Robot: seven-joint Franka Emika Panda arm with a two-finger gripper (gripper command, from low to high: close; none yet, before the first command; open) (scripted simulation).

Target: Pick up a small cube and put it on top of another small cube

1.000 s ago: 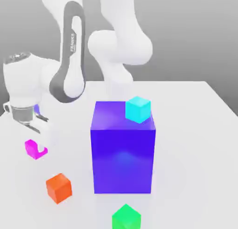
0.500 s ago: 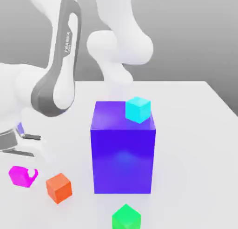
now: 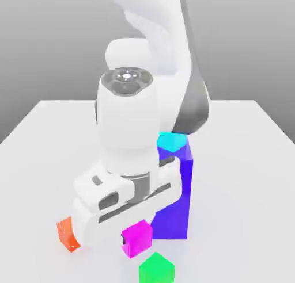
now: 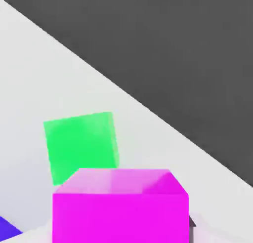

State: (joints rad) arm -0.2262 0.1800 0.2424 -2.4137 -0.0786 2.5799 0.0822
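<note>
Working from the exterior view's left, we first meet the orange cube [image 3: 67, 234], partly hidden behind the white body of the hand [image 3: 136, 237]. Next comes the small cube [image 3: 137, 238], bright magenta-pink, held at the tip of the hand and lifted clear of the table [image 3: 248, 178]. The hand is closed on it; in the hand view the small cube [image 4: 120, 207] sits square and close under the camera. Just below and slightly to the right lies the green cube [image 3: 156, 268], resting on the table; in the hand view the green cube [image 4: 81, 145] appears just beyond the held one. Further right stands the large blue block [image 3: 177, 207], with the cyan cube [image 3: 171, 141] on its top.

We judge the small cube to be rigid and light, with flat, smooth faces. Such faces offer little friction, so we recommend gripping two opposite side faces near their middle, keeping the cube level to prevent slip or rotation. It does not look fragile.

Compared with half a second ago, the hand has swung from the far left of the exterior view to the centre foreground, carrying the small cube past the orange cube and close above the green cube. The other cubes and the block have not moved.
</note>
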